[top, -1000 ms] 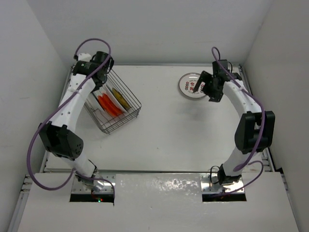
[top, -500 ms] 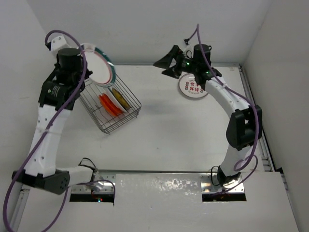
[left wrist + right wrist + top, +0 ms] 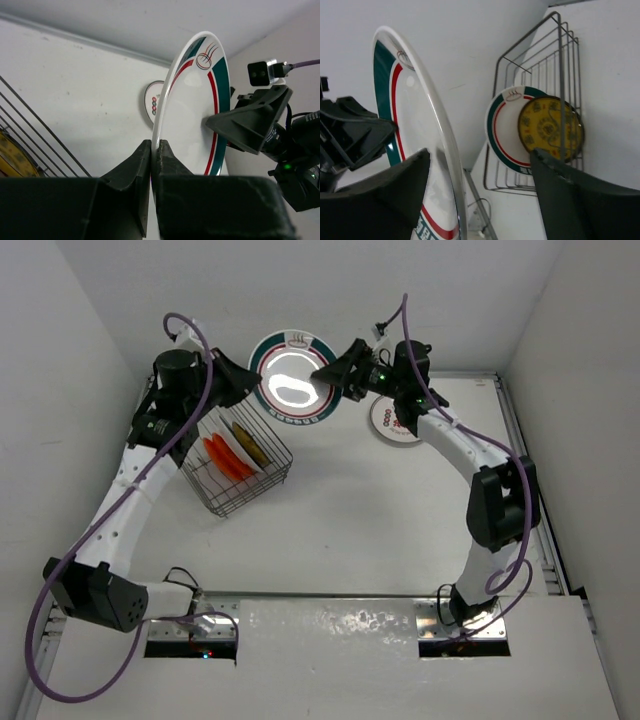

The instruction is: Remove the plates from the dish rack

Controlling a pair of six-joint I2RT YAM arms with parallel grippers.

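My left gripper (image 3: 244, 386) is shut on the rim of a white plate with a teal-and-pink rim (image 3: 292, 380) and holds it nearly flat in the air, right of the dish rack (image 3: 236, 466). In the left wrist view the fingers (image 3: 152, 150) pinch that plate (image 3: 192, 117). My right gripper (image 3: 327, 377) is open, its fingers on either side of the plate's other edge (image 3: 445, 145). The rack (image 3: 555, 65) holds another teal-rimmed plate (image 3: 505, 135), a yellow plate (image 3: 550, 127) and orange-red plates (image 3: 225, 458). A white plate with red marks (image 3: 392, 423) lies on the table.
The white walls stand close behind the held plate and on both sides. The right arm reaches over the plate with red marks (image 3: 152, 101). The rack's wires (image 3: 35, 142) lie below my left gripper.
The left arm has carried the teal-rimmed plate from above the rack rightward to the back middle. The right gripper has closed in until its open fingers straddle the plate's edge.
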